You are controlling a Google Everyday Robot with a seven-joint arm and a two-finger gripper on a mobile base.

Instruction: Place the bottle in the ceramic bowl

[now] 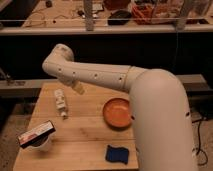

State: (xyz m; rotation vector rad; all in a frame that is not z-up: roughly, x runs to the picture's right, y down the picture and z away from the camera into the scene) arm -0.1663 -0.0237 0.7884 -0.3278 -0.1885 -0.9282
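Observation:
The small white bottle (61, 103) lies on its side on the left part of the wooden table (80, 135). To its right, at mid-table, rests the round orange-brown ceramic bowl (118, 113), with nothing in it. My white arm reaches in from the right and bends above the table's far left. Only the pale tip of my gripper (77, 89) shows under the arm. It hangs just up and right of the bottle, apart from it, open and holding nothing.
A white cup (37, 142) with a flat red and dark packet across its top stands at the front left. A blue sponge (119, 154) lies near the front edge. Behind the table run a dark gap and a cluttered shelf.

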